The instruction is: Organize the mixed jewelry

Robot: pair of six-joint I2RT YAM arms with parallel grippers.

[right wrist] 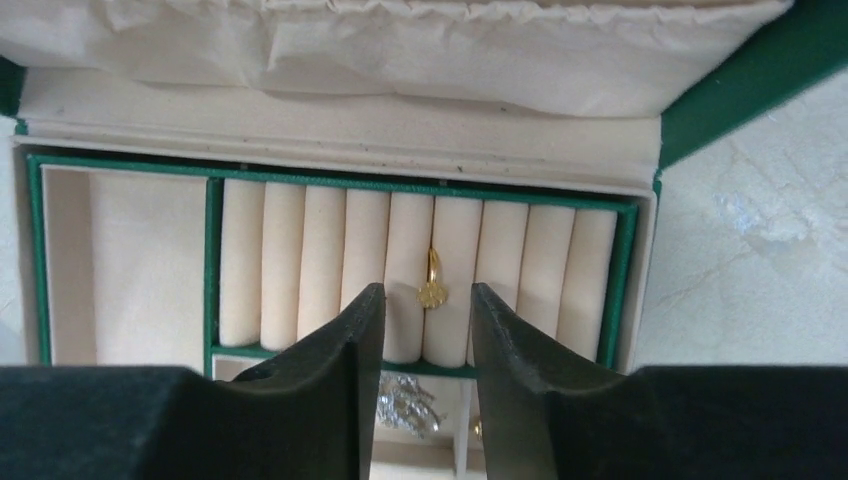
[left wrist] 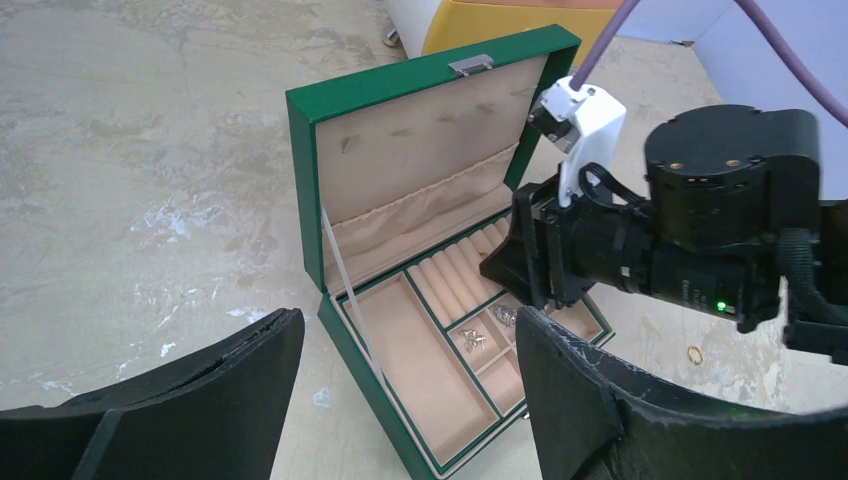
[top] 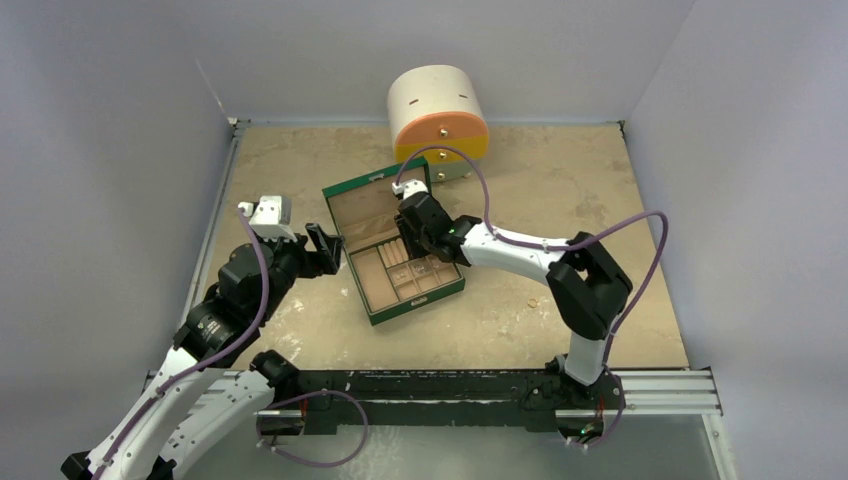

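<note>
Since the gold ring (right wrist: 432,283) is tiny, light, hard and slick, it would likely roll or pop out of a sloppy pinch. My call is to nip it across the band, not the little head. It stands wedged upright in a slot of the ring rolls (right wrist: 290,260) inside the green box (right wrist: 34,250), at 12 o'clock of the right fingers (right wrist: 345,370), which are parted, grasping nothing and not touching it. It has a thin yellow-gold band with a small clover-like head at the bottom. At 6 o'clock from it, a silvery tangle (right wrist: 405,405) lies in the next compartment; it looks limp and snaggy. A loose gold ring (left wrist: 693,354) lies on the tabletop (left wrist: 120,150), 4 o'clock of the box. The left fingers (left wrist: 200,400) are spread wide and empty.
</note>
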